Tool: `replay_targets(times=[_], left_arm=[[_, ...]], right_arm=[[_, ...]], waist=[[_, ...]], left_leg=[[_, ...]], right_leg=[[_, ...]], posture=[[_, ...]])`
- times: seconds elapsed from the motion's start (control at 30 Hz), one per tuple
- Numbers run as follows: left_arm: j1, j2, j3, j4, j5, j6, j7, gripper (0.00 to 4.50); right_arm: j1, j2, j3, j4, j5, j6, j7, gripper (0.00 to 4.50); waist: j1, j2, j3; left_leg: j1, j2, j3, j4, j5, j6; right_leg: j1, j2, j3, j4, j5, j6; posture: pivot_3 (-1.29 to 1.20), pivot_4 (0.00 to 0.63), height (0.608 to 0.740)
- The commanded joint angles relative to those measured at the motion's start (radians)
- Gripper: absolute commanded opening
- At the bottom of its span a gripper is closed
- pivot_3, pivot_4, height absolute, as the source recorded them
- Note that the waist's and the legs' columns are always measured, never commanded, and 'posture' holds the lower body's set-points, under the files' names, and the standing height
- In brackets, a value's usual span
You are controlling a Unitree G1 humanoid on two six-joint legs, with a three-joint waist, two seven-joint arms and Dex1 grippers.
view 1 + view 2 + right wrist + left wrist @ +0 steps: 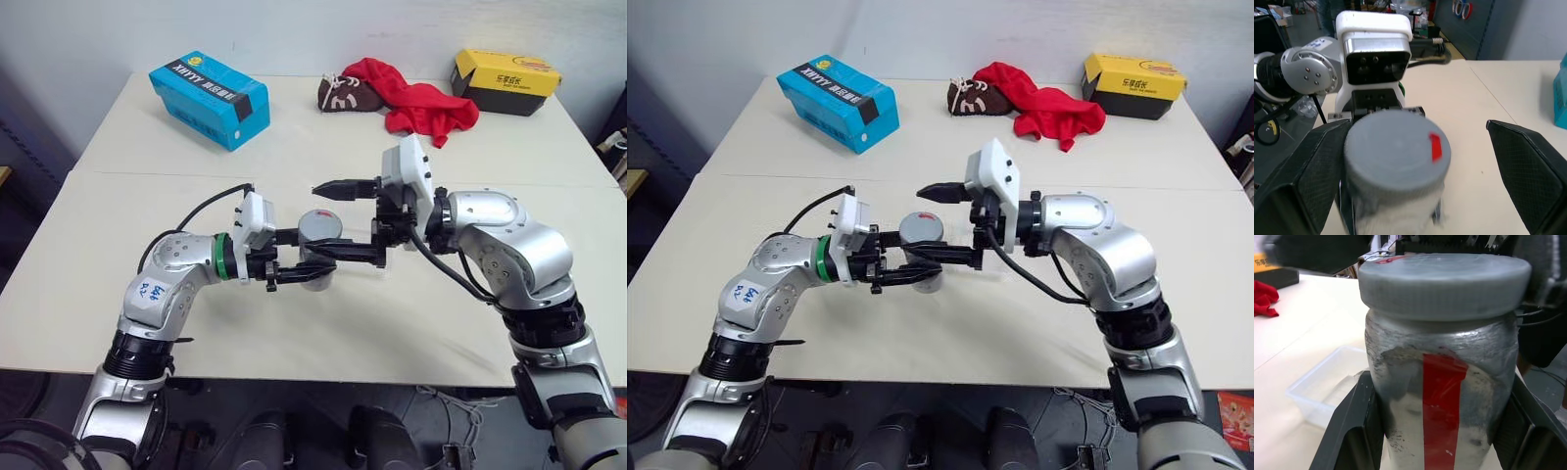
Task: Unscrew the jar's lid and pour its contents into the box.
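The jar (pixel 1442 396), clear plastic with a white label and a red stripe, is held upright above the table's middle with my left gripper (pixel 306 257) shut on its body. Its grey lid (pixel 1396 147), with a red mark on top, is still screwed on. My right gripper (pixel 318 223) reaches in from the right at lid height and is open. One of its fingers (pixel 1300 181) lies close beside the lid, while the other stands well apart. The box (pixel 1320 391), a shallow clear tray, lies on the table just to the right of the jar. I cannot make out the contents through the label.
A blue carton (pixel 209 99) lies at the back left of the table (pixel 118 284). A red cloth (pixel 421 106) with a brown shoe-like thing (pixel 345 95) sits at the back middle. At the back right stands a yellow-and-black box (pixel 505 82).
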Motion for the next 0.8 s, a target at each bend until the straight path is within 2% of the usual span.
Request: replay_targets(times=[0.03,0.27,0.47,0.57,0.8], left_arm=[[0.009,0.007,0.012,-0.058,-0.022,-0.036,-0.03,2.31],[0.022,0.008,0.021,-0.073,-0.016,-0.038,-0.025,2.31],[0.026,0.009,0.028,-0.074,-0.011,-0.041,-0.017,2.31],[0.026,0.006,0.028,-0.074,-0.01,-0.042,-0.012,2.31],[0.024,0.0,0.024,-0.07,-0.01,-0.04,-0.009,2.31]], right_arm=[[0.023,-0.05,-0.096,0.042,-0.003,-0.013,-0.004,4.48],[0.078,-0.083,-0.151,0.022,0.065,0.008,0.042,4.48],[0.114,-0.097,-0.212,-0.056,0.19,0.07,0.092,4.48],[0.089,-0.087,-0.191,-0.117,0.228,0.111,0.074,4.48],[-0.003,0.009,-0.092,-0.167,0.18,0.141,-0.055,4.48]], waist=[[0.0,0.0,0.0],[0.003,0.0,0.0],[0.0,0.0,0.0],[0.0,0.0,0.0],[0.0,0.0,0.0]], left_leg=[[0.0,0.0,0.0,0.0,0.0,0.0],[-0.001,0.0,0.0,0.001,0.0,0.0],[-0.001,0.0,0.0,0.001,0.0,0.0],[0.0,0.001,0.0,0.001,0.0,0.0],[0.0,0.001,0.0,0.001,0.0,0.0]], right_leg=[[0.0,0.0,0.0,0.0,0.0,0.0],[0.0,-0.001,0.0,0.0,0.0,0.0],[0.0,0.0,0.0,0.0,0.0,0.0],[0.0,0.0,0.0,0.0,0.0,0.0],[0.0,-0.001,0.0,0.0,0.0,0.0]], posture=[[0.0,0.15,0.74],[0.0,0.15,0.74],[0.0,0.15,0.74],[0.0,0.15,0.74],[0.0,0.15,0.74]])
